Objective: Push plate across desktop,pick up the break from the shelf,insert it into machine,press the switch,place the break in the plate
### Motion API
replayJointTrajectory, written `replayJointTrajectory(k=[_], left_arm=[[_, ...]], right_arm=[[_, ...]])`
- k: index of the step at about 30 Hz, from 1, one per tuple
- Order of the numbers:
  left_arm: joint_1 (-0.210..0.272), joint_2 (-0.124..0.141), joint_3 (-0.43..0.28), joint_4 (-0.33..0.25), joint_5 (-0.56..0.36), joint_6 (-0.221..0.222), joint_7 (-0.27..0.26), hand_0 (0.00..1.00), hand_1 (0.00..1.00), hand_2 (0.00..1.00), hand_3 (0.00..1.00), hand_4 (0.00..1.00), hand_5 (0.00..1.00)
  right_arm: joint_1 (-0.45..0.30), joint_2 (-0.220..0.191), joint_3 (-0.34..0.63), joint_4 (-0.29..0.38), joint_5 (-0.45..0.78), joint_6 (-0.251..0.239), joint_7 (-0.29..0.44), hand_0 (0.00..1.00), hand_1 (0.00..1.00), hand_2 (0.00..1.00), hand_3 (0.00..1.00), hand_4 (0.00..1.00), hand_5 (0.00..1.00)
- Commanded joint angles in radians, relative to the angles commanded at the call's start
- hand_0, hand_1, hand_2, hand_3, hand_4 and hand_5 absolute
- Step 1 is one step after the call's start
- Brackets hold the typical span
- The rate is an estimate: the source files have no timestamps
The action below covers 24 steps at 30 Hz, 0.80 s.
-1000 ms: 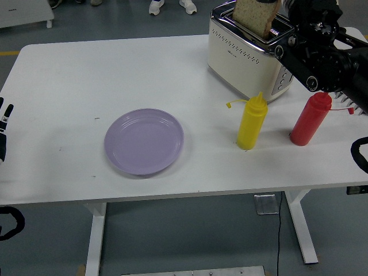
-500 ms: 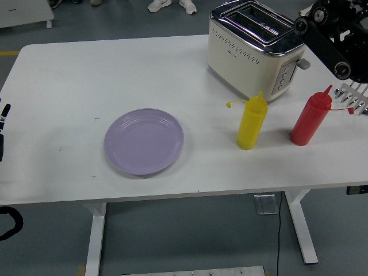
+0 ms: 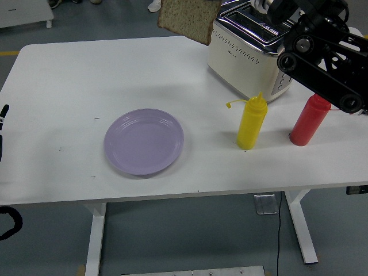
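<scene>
A brown bread slice [image 3: 187, 20] hangs in the air at the picture's top, just left of the cream and chrome toaster [image 3: 250, 52], whose slots show no bread. My right arm [image 3: 316, 57] reaches up over the toaster towards the slice. The hand itself is cut off by the top edge, and only its hold can keep the slice aloft. The lilac plate [image 3: 144, 141] lies empty on the white table [image 3: 69, 75], left of centre. My left arm [image 3: 3, 123] rests at the left edge, only a sliver showing.
A yellow squeeze bottle [image 3: 252, 122] and a red squeeze bottle [image 3: 309, 119] stand in front of the toaster. A person's shoe [image 3: 154, 4] shows beyond the far edge. A black cable loop [image 3: 8, 221] hangs below the table's left side.
One second ago the slice stood in the toaster slot under my right hand. Now it is lifted out and up to the left of the toaster. The right arm has swung across the toaster.
</scene>
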Motion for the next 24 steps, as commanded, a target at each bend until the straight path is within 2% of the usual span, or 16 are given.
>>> replayJointTrajectory(k=[3, 6, 9, 14, 19, 24], left_arm=[[0.002, 0.000, -0.004, 0.000, 0.000, 0.002, 0.000, 0.814, 0.856, 0.916, 0.841, 0.647, 0.998], [0.000, -0.002, -0.005, 0.004, 0.000, 0.004, 0.000, 0.814, 0.856, 0.916, 0.841, 0.647, 0.998], [-0.002, -0.005, -0.004, 0.007, 0.000, 0.004, 0.001, 0.814, 0.856, 0.916, 0.841, 0.647, 0.998], [-0.001, -0.006, -0.009, 0.009, 0.000, 0.004, 0.000, 0.814, 0.855, 0.916, 0.841, 0.646, 0.998], [0.000, -0.005, -0.011, 0.010, 0.000, 0.004, -0.001, 0.814, 0.855, 0.916, 0.840, 0.647, 0.998], [-0.001, -0.005, -0.006, 0.011, 0.000, 0.003, -0.001, 0.814, 0.855, 0.916, 0.840, 0.646, 0.998]], right_arm=[[0.001, 0.011, -0.065, 0.036, 0.074, 0.035, 0.019, 0.239, 0.310, 0.388, 0.486, 0.172, 0.126], [-0.010, 0.048, -0.129, 0.024, 0.146, 0.046, 0.052, 0.253, 0.310, 0.384, 0.486, 0.152, 0.146], [-0.025, 0.080, -0.179, 0.005, 0.209, 0.035, 0.068, 0.253, 0.310, 0.384, 0.486, 0.152, 0.146], [-0.050, 0.109, -0.240, -0.010, 0.288, 0.012, 0.083, 0.255, 0.311, 0.386, 0.485, 0.158, 0.148], [-0.062, 0.135, -0.294, -0.034, 0.319, -0.007, 0.090, 0.256, 0.311, 0.386, 0.483, 0.158, 0.146], [-0.072, 0.162, -0.306, -0.062, 0.329, -0.027, 0.101, 0.268, 0.321, 0.393, 0.486, 0.163, 0.143]])
